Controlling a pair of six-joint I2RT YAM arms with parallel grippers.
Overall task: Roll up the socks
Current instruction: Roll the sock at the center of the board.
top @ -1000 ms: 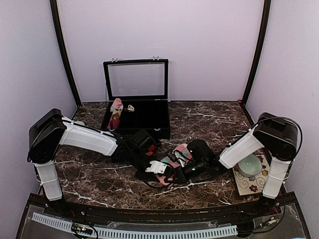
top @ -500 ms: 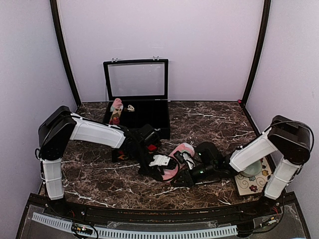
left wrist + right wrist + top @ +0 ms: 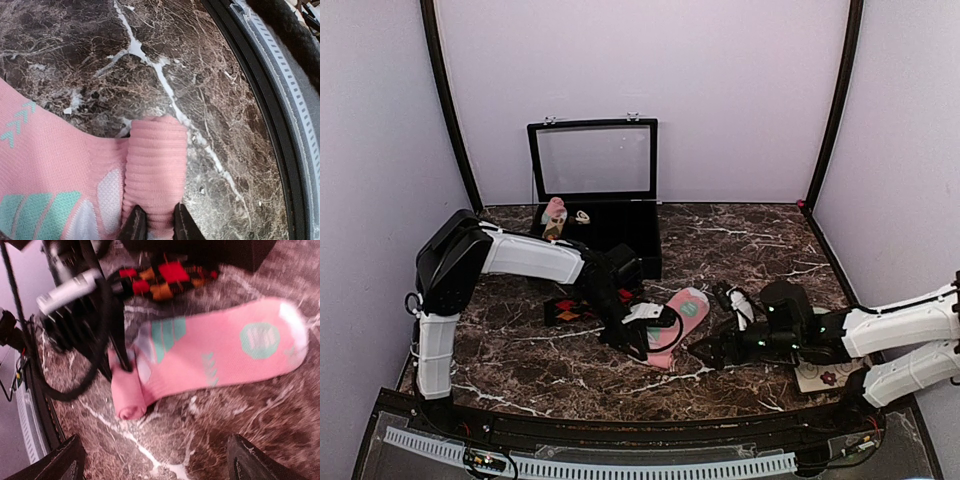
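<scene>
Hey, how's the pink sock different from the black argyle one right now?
The pink sock is pink with teal marks; the argyle sock is black with red and orange diamonds. The pink sock's cuff is rolled and pinched by the left fingers; the argyle sock lies untouched. Both rest on the table.
</scene>
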